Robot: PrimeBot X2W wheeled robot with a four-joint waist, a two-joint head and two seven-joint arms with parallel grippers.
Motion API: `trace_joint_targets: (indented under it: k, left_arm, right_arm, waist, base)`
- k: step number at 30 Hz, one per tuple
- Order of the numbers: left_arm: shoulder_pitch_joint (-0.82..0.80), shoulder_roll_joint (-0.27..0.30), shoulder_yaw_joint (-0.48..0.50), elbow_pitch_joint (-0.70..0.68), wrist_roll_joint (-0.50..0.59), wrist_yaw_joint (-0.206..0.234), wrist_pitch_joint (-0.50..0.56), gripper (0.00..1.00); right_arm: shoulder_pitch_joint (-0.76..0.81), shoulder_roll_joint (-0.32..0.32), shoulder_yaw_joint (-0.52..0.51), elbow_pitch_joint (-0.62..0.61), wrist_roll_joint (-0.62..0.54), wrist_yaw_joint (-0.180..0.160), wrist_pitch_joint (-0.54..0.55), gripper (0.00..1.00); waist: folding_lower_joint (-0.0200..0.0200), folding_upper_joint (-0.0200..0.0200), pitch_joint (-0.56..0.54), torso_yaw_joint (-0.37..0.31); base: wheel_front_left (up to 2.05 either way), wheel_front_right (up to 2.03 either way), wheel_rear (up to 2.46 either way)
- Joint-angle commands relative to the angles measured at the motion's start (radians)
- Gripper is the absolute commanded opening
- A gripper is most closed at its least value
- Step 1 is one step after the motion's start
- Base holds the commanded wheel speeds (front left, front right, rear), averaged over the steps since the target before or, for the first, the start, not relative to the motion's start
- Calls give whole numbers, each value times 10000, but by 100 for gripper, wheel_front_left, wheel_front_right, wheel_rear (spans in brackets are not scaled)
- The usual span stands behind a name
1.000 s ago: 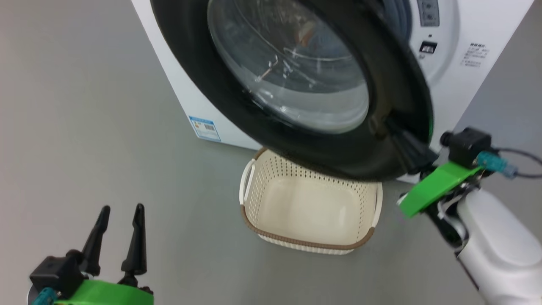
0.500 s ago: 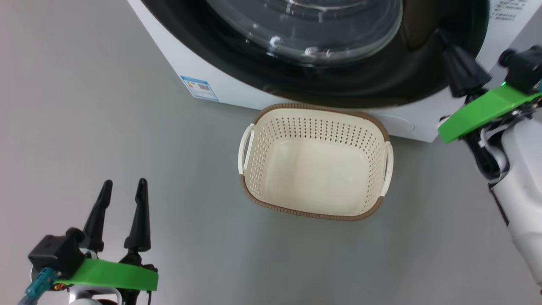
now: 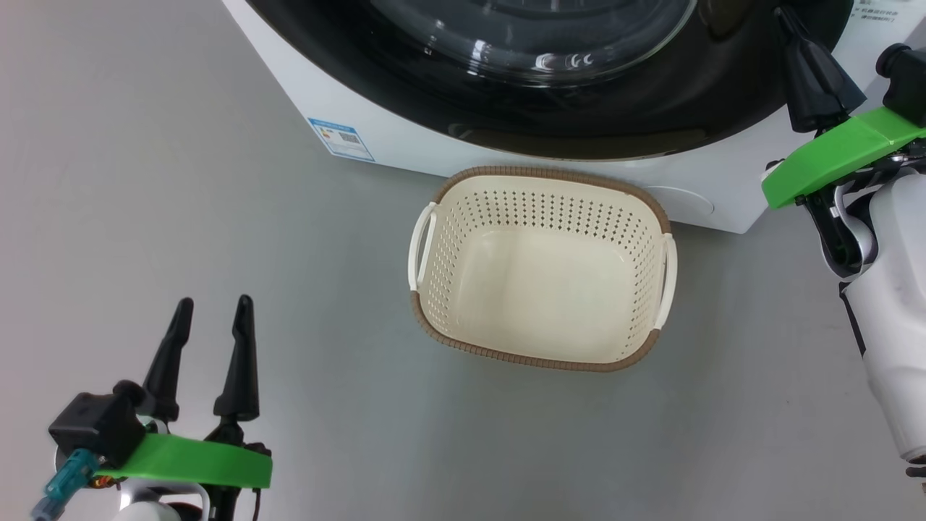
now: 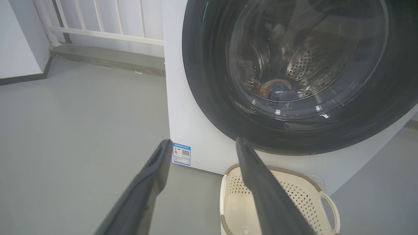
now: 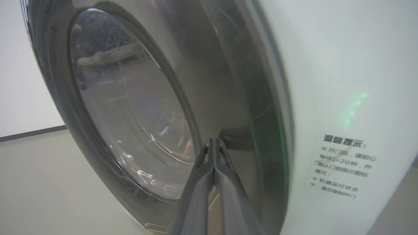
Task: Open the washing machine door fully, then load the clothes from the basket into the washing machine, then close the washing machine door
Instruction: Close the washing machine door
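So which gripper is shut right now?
The right gripper: its fingers are pressed together, tips by the black rim of the washing machine door. The left gripper has its fingers clearly apart.

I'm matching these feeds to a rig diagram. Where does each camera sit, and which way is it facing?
Head view: on the robot's head, looking down at the basket and the washing machine door; left claw lower left, right claw and pale forearm at right.
Left wrist view: on the left wrist, facing the door along its open fingers.
Right wrist view: on the right wrist, close beside the door, along its shut fingers.
Shared: head and left wrist views both show basket and door.
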Motion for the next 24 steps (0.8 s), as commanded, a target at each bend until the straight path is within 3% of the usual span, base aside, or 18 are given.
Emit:
trace_joint_targets:
  k: [1, 12, 13, 14, 15, 16, 17, 24]
  left_arm:
    - [-223, 246, 338, -146, -43, -15, -65, 100]
    - [-59, 353, 323, -18, -21, -15, -65, 100]
    - [-19, 359, 337, -1, -18, -15, -65, 100]
    - [-19, 359, 337, -1, -18, -15, -65, 100]
    - [21, 366, 344, 15, -15, -15, -65, 100]
    - [60, 373, 346, 25, -12, -15, -65, 100]
    - [97, 385, 343, 31, -10, -15, -65, 100]
    - [337, 505, 295, 84, 2, -15, -65, 100]
  right_arm:
    - [-109, 33, -79, -226, -99, -71, -49, 0]
    - [740, 121, 455, -521, 357, -71, -49, 0]
    - [923, 147, 491, -616, 411, -71, -49, 11]
    - [923, 147, 491, -616, 411, -71, -49, 11]
    - [1119, 175, 518, -723, 452, -71, -49, 38]
    - [1314, 200, 551, -830, 491, -71, -49, 75]
    - [1498, 209, 608, -916, 549, -71, -49, 100]
    - [2665, 338, 804, -1544, 814, -71, -49, 100]
  waist:
    - [0, 0, -118, -7]
    - [0, 0, -865, -167]
    - [0, 0, -968, -203]
    - [0, 0, -968, -203]
    - [0, 0, -1075, -246]
    - [0, 0, -1178, -294]
    - [0, 0, -1279, -349]
    - [0, 0, -2047, -936]
  base:
    - [0, 0, 0]
    - [0, 0, 0]
    - [0, 0, 0]
    - [0, 0, 0]
    - [0, 0, 0]
    - [0, 0, 0]
    - [0, 0, 0]
    - [0, 0, 0]
